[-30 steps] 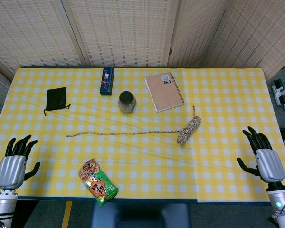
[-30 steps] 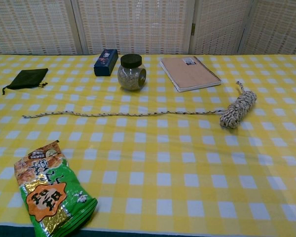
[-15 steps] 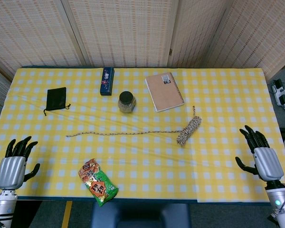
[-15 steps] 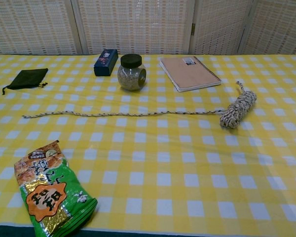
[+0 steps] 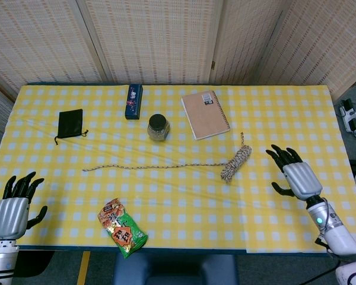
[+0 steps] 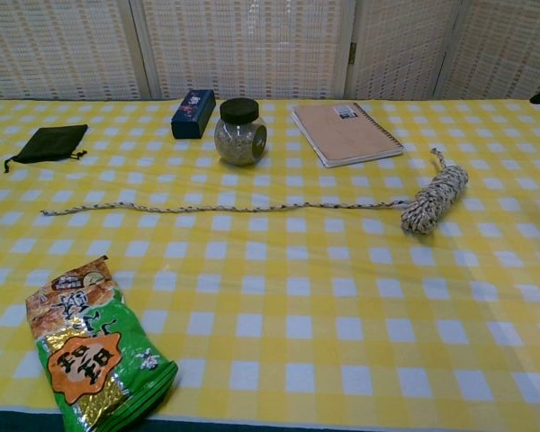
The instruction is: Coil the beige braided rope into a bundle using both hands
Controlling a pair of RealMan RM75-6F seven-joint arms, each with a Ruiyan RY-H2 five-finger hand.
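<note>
Left hand (image 5: 10, 209) at table's near-left corner, fingers spread, holding nothing, wrist cut off by frame edge, beige braided rope (image 5: 234, 163) partly coiled right of centre, loose tail trailing left, right hand (image 5: 296, 176) beside coil, splayed, empty, barely visible in chest view.

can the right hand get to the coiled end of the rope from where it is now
Probably yes. The right hand is open over the tablecloth, beside the coiled end of the rope, with only bare cloth between them. The notebook and jar lie farther back, out of the way.
</note>
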